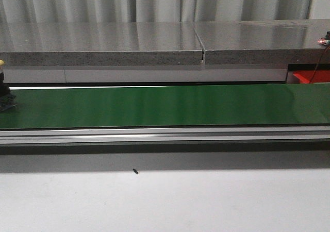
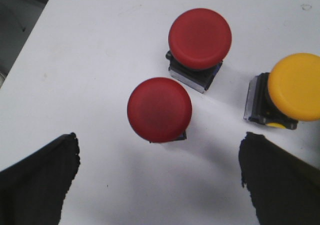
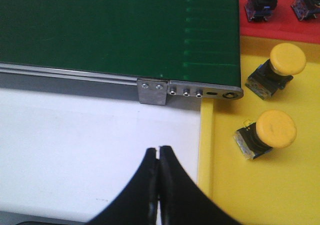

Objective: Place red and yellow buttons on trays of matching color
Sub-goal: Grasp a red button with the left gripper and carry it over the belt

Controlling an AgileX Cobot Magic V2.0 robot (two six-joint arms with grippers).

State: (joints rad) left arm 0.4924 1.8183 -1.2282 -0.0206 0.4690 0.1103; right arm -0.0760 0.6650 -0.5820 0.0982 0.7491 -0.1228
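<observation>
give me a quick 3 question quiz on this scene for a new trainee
1. True or false: the right gripper has its fingertips pressed together with nothing between them.
2. How many buttons stand on the white table between the left gripper fingers' view, and what colours? A) two red, one yellow B) one red, two yellow C) three red
3. Fill in: the two yellow buttons in the right wrist view lie on the ____ tray.

Key: 1 true; 2 A, two red buttons and one yellow button; 3 yellow.
</observation>
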